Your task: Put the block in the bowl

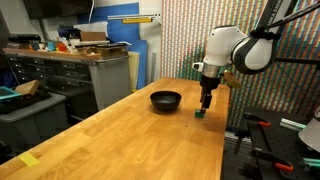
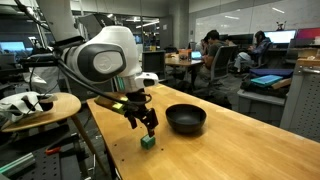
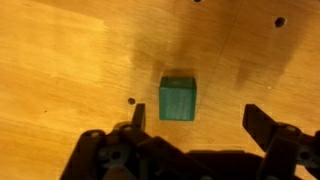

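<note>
A: Where is the green block [image 3: 178, 98] lying?
B: On the bench [image 1: 120, 140], near its long edge, beside the black bowl [image 2: 186, 119].
A: And the jaws?
B: Hovering above it, spread wide, gripping nothing.

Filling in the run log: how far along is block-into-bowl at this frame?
Done: the gripper is lined up just above the block, with its jaws open on either side in the wrist view. In hand: the grasp approach, since the block sits ungripped on the table. Left: close, lift, carry to the bowl, which looks empty, and release.
</note>
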You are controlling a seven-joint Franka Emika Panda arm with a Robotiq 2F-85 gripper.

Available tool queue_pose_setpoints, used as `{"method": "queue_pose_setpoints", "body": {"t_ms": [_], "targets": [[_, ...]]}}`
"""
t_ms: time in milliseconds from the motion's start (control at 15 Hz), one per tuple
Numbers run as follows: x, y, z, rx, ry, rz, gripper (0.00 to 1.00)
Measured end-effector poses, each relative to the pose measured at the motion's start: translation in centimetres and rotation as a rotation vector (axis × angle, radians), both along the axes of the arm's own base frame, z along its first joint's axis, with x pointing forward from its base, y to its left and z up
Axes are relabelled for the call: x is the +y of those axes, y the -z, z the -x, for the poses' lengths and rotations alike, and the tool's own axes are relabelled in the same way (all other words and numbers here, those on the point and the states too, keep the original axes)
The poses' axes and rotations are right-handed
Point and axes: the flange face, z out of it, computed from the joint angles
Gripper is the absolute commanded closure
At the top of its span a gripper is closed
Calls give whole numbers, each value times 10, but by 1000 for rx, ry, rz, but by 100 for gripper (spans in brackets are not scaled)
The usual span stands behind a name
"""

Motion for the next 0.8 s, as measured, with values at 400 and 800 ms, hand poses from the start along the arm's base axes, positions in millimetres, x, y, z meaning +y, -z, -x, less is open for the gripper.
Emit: {"method": "queue_pose_setpoints", "body": {"t_ms": [400, 800], "targets": [[-9, 31, 2, -25, 14, -25, 27], [-11, 40, -8, -47, 12, -31, 73]]}}
